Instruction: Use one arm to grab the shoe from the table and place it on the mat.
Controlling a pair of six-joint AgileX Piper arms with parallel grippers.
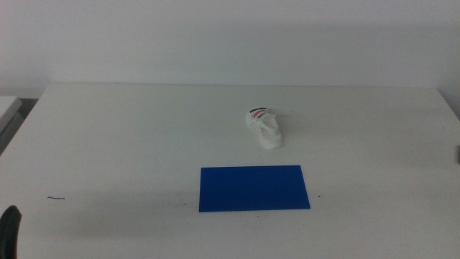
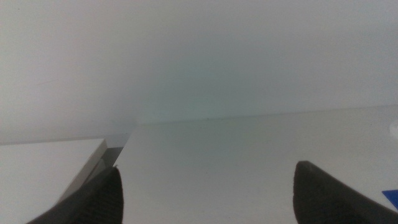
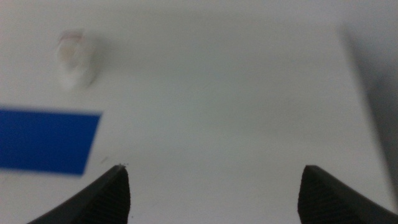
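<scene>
Looking down over the large plain white counter [image 1: 129, 144], we see the small white sneaker with dark and red straps [image 1: 265, 127] lying toward the far middle, its strapped end pointing away from us and its other end toward the flat deep-blue rectangular mat [image 1: 254, 188]. Shoe and mat are near each other but apart, with a strip of bare counter between them, so the shoe is not yet placed.

Only the right arm is moving over the counter. From the overhead camera we catch only a dark sliver of the left end effector [image 1: 10, 229] at the bottom left corner. Its wrist camera shows the left end effector's jaws spread wide with nothing between them, aimed across the counter's far edge rather than at the shoe.

The right end effector [image 3: 214, 186] also stands wide and empty. Its camera takes in both the sneaker and the mat, which we judge makes it the better-placed arm for the grasp. We would expect it to reach out and close across the shoe's narrow width, since the short carry to the mat then needs little turning.
</scene>
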